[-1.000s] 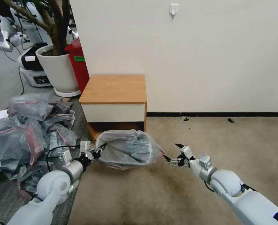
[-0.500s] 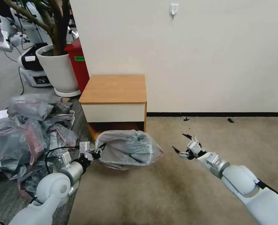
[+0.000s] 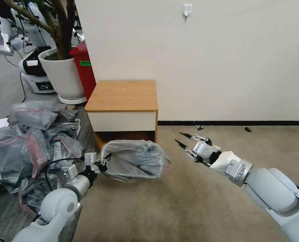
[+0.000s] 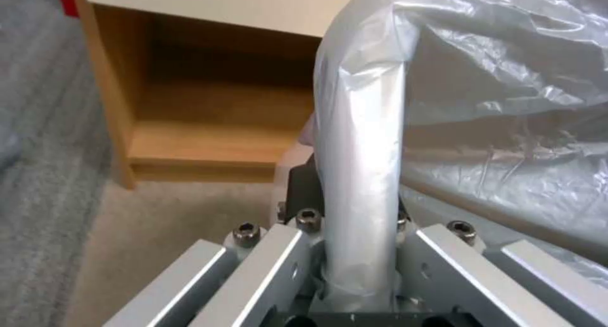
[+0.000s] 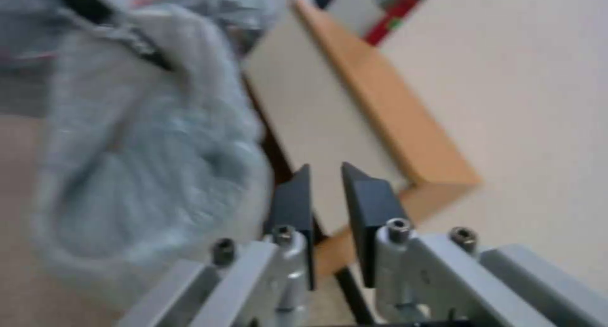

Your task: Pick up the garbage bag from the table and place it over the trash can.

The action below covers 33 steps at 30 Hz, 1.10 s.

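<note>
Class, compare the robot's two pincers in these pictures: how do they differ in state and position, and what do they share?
The left pincer is shut on the bag at its left edge; the right pincer is open and holds nothing. The left pincer touches the bag; the right pincer hangs clear of it, to its right, nearer the wall. Both hang above the carpet in front of the table.

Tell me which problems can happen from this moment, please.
1. The left gripper pinches only a thin fold of the garbage bag, so the plastic may slip out or tear.
2. The right gripper is apart from the bag with its jaws a little open; one side of the bag has no hold and may slide off the trash can.
3. The bag sits close to the table and may snag on it.
</note>
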Tool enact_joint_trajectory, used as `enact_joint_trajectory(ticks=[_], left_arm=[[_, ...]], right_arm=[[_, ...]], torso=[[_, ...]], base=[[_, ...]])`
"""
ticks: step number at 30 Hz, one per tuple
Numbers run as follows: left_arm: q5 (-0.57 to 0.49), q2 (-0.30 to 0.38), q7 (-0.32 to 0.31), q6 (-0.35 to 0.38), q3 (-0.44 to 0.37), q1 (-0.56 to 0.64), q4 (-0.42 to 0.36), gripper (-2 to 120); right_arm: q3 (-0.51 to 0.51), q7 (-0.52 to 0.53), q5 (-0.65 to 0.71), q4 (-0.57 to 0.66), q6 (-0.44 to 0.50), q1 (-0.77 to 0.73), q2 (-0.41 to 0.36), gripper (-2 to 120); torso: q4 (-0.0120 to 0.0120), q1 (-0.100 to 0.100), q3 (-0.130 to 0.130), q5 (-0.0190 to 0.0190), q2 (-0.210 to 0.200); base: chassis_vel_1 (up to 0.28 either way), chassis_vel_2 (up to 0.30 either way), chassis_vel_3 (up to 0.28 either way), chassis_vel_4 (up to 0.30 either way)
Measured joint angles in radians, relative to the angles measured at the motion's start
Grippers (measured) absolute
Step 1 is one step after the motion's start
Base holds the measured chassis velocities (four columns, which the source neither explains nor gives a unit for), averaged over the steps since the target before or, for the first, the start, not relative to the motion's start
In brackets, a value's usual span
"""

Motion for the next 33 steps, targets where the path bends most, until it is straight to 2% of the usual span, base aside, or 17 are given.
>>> enact_joint_trajectory(ticks=[2, 5, 8, 9, 12, 13, 16, 22, 33], left_arm=[[0.055, -0.005, -0.008, -0.013, 0.011, 0.008, -0.005, 2], [0.086, -0.012, -0.016, -0.018, 0.021, 0.014, -0.018, 2], [0.157, -0.026, -0.031, -0.026, 0.047, 0.021, -0.041, 2], [0.157, -0.026, -0.031, -0.026, 0.047, 0.021, -0.041, 2], [0.188, -0.035, -0.035, -0.030, 0.068, 0.020, -0.051, 2], [0.188, -0.035, -0.035, -0.030, 0.068, 0.020, -0.051, 2], [0.206, -0.044, -0.038, -0.030, 0.086, 0.015, -0.053, 2], [0.230, -0.058, -0.050, -0.030, 0.113, -0.002, -0.049, 2], [0.263, -0.074, -0.077, -0.026, 0.163, -0.029, -0.045, 2]], right_arm=[[-0.053, -0.026, -0.026, 0.000, -0.008, 0.021, -0.002, 0], [-0.112, -0.047, -0.038, 0.000, -0.023, 0.044, 0.001, 0], [-0.247, -0.057, -0.053, -0.030, -0.074, 0.132, 0.030, 0], [-0.247, -0.057, -0.053, -0.030, -0.074, 0.132, 0.030, 0], [-0.360, -0.057, -0.066, -0.082, -0.124, 0.238, 0.063, 0], [-0.360, -0.057, -0.066, -0.082, -0.124, 0.238, 0.063, 0], [-0.454, -0.061, -0.083, -0.166, -0.166, 0.348, 0.099, 0], [-0.507, -0.063, -0.082, -0.228, -0.219, 0.385, 0.115, 0], [-0.515, -0.056, -0.101, -0.251, -0.280, 0.384, 0.110, 0]], torso=[[0.0001, 0.000, 0.000, -0.0001, 0.000], [0.0000, 0.000, 0.000, -0.0001, 0.000], [-0.0001, 0.000, 0.000, 0.0000, 0.000], [-0.0001, 0.000, 0.000, 0.0000, 0.000], [0.0000, 0.000, 0.000, -0.0001, 0.000], [0.0000, 0.000, 0.000, -0.0001, 0.000], [0.0003, 0.000, 0.000, -0.0001, 0.000], [0.0000, 0.000, 0.000, -0.0001, 0.000], [0.0000, 0.000, 0.000, 0.0000, 0.000]], base=[[0.000, 0.000, 0.000, 0.000], [0.000, 0.000, 0.000, 0.000], [0.000, 0.000, 0.000, 0.000], [0.000, 0.000, 0.000, 0.000], [0.000, 0.000, 0.000, 0.000], [0.000, 0.000, 0.000, 0.000], [0.000, 0.000, 0.000, 0.000], [0.000, 0.000, 0.000, 0.000], [0.000, 0.000, 0.000, 0.000]])
